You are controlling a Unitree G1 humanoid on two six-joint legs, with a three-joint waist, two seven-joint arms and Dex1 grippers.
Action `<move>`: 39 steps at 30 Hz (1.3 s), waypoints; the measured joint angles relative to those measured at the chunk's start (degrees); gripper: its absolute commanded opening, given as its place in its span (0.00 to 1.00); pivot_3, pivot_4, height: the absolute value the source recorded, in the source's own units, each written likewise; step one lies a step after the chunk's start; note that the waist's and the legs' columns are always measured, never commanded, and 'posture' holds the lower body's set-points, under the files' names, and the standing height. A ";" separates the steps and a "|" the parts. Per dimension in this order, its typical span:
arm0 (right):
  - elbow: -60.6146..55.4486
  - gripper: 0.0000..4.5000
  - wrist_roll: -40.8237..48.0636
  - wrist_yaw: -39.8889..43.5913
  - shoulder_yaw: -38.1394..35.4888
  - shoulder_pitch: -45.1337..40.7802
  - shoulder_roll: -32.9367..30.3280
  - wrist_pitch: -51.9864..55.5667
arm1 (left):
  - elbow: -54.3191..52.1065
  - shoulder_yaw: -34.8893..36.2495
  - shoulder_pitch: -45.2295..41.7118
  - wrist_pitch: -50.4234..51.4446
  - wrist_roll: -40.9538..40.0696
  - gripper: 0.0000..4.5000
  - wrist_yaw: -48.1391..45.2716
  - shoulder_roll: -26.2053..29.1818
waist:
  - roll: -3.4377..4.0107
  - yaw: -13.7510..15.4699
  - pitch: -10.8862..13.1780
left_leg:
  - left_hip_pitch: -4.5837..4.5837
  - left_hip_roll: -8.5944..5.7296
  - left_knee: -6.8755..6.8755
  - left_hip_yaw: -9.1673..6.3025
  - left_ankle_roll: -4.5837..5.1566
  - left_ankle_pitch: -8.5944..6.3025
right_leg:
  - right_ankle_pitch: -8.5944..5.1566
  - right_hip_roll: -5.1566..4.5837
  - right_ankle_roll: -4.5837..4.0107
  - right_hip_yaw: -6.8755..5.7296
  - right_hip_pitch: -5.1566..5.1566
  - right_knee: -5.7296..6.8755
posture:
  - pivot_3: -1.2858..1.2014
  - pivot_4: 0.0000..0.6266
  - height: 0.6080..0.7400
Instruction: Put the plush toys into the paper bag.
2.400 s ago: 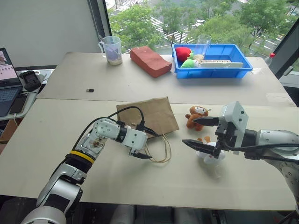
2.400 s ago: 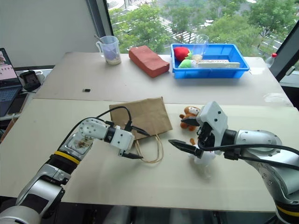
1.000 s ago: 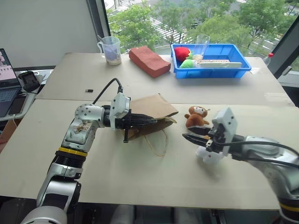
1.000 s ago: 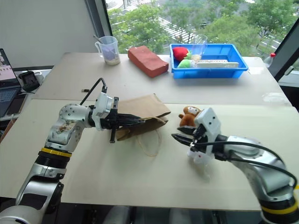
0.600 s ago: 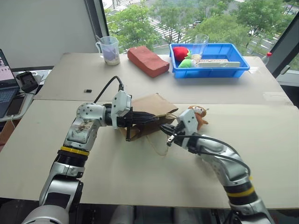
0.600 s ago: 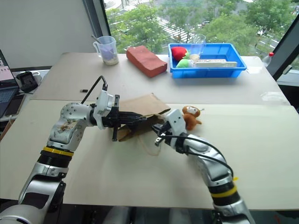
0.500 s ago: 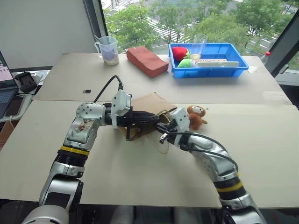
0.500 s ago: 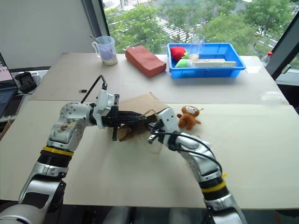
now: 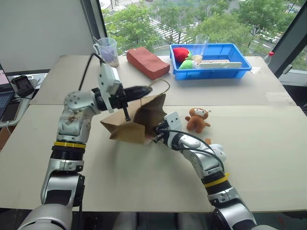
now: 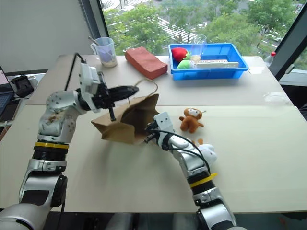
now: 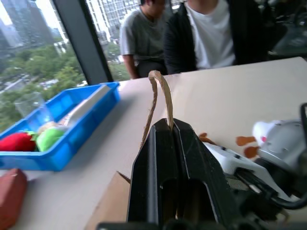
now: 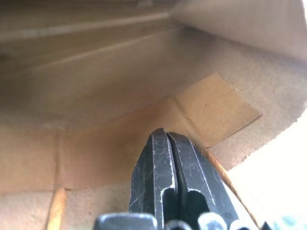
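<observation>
On table: one paper bag (image 9: 135, 120), two plush toys: monkey (image 9: 197, 119), bunny (image 9: 214, 152).

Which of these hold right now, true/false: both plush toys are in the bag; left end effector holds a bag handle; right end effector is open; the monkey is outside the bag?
1. Both plush toys are in the paper bag. False: the brown monkey and white bunny lie on the table.
2. The left end effector is shut on a bag handle. True.
3. The right end effector is open. False: shut, inside the bag's mouth.
4. The monkey is outside the bag. True.
</observation>
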 measured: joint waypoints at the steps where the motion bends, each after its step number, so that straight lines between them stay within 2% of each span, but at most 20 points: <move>1: 0.04 0.01 -0.17 -0.03 0.01 -0.08 0.00 0.13 | 0.08 0.58 -0.38 0.01 0.13 0.00 1.36 0.14 | 0.00 0.01 0.00 | 0.00 0.00 0.00 0.00 0.00 0.00 | 0.00 0.00 0.00 0.00 0.00 0.00 | 0.52 0.24 1.00; 7: 0.12 0.01 -1.85 -0.06 0.42 -0.59 0.26 0.87 | -2.17 4.18 -2.69 0.05 1.03 0.00 11.05 0.40 | 0.00 -0.03 0.00 | 0.03 0.00 0.00 0.00 -0.01 0.01 | 0.00 0.00 0.00 0.01 0.01 0.03 | 0.52 0.24 1.00; 18: 1.96 0.01 -3.77 0.18 0.45 -2.37 0.75 0.85 | -10.72 4.44 -3.46 -1.50 5.90 0.00 25.35 -0.30 | 0.00 -0.47 0.00 | 0.04 0.00 0.00 0.00 -0.03 0.02 | 0.00 0.02 -0.01 0.04 0.01 0.05 | 0.52 0.24 1.00; 27: 0.66 0.01 -3.22 2.48 -0.43 -2.69 0.13 2.07 | -11.95 1.58 5.26 -2.57 5.47 0.00 20.68 -0.27 | 0.00 -0.55 0.00 | 0.00 0.00 -0.06 0.00 -0.05 0.03 | 0.00 0.02 -0.01 0.05 -0.02 0.01 | 0.52 0.24 1.00; 34: -14.32 0.01 5.11 8.94 -2.76 -2.60 -1.93 8.74 | -11.48 -0.21 6.51 -4.78 4.74 0.00 15.50 -0.24 | 0.00 -0.68 0.00 | -0.03 0.03 -0.08 -0.01 -0.03 0.02 | 0.00 0.03 -0.01 0.04 -0.08 0.01 | 0.52 0.24 1.00; 37: -21.05 0.20 9.93 10.90 -4.34 -2.63 -3.01 13.17 | -11.29 -0.37 7.20 -5.42 4.73 0.00 14.23 -0.25 | 0.00 -0.58 0.00 | -0.04 0.03 -0.08 -0.01 -0.02 0.01 | 0.00 0.03 -0.01 0.04 -0.08 0.01 | 0.52 0.24 1.00; 39: -25.14 0.36 13.70 11.75 -5.58 -2.56 -4.51 16.52 | -11.07 -0.49 7.47 -6.00 4.73 0.00 13.69 -0.30 | 0.00 -0.42 0.00 | -0.06 0.02 -0.08 -0.01 -0.02 0.01 | 0.00 0.03 -0.01 0.04 -0.07 -0.01 | 0.52 0.24 1.00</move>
